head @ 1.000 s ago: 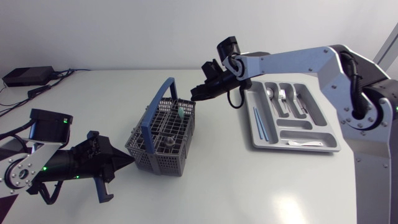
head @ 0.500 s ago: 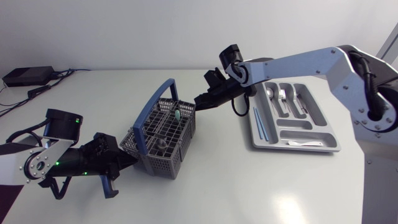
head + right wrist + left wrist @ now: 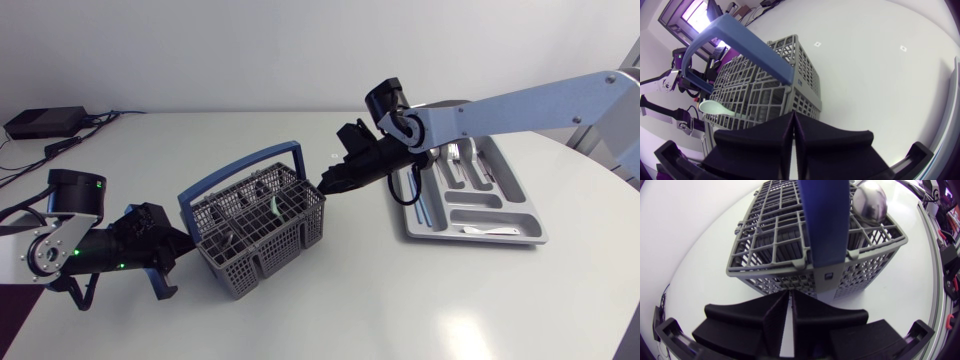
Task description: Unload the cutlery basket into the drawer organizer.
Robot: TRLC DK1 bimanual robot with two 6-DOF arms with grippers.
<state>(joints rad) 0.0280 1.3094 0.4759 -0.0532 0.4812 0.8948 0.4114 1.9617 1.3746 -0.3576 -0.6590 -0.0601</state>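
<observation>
The grey cutlery basket with a blue handle stands mid-table, tilted between my two grippers. My left gripper is nearly shut and empty, tips against the basket's left wall. My right gripper is shut and empty, tips at the basket's right corner. A pale green spoon and a metal spoon stick up inside. The grey drawer organizer lies to the right.
The organizer holds metal spoons and forks, a light blue piece in its left slot and a white piece in the front slot. A black box with cables sits at the far left back corner.
The basket has turned so its handle now runs across the view, and it has slid toward the front. My right gripper followed it forward; my left arm swung and stays at its left wall.
</observation>
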